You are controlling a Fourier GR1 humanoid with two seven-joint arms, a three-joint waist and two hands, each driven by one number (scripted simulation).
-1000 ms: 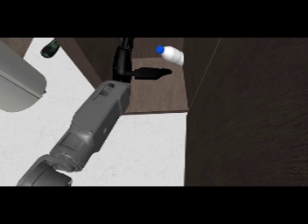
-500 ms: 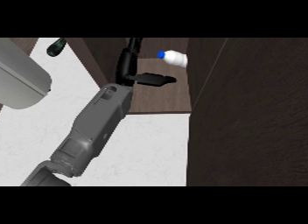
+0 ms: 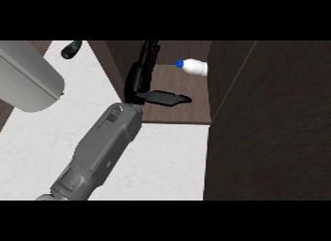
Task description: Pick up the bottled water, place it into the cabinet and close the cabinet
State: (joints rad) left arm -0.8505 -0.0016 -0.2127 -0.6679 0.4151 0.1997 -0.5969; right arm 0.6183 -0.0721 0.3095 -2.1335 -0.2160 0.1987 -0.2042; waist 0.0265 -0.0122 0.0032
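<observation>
Bottled water (image 3: 194, 68) lies inside the cabinet (image 3: 196, 115), apart from the left hand (image 3: 142, 80), whose fingers are straight, holding nothing. Only closing the door (image 3: 279, 127) remains.

You are looking down on a white marbled counter (image 3: 161, 155), with dark wood panelling (image 3: 279, 132) rising at right and a grey rounded appliance (image 3: 22, 80) sitting at left.

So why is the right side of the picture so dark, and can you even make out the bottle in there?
In the head view the right side is dark brown cabinet wood, evenly lit, without glare. The bottled water stands out clearly, white with a blue cap, apart from the black hand with its straight fingers. The white counter looks brightest.
</observation>
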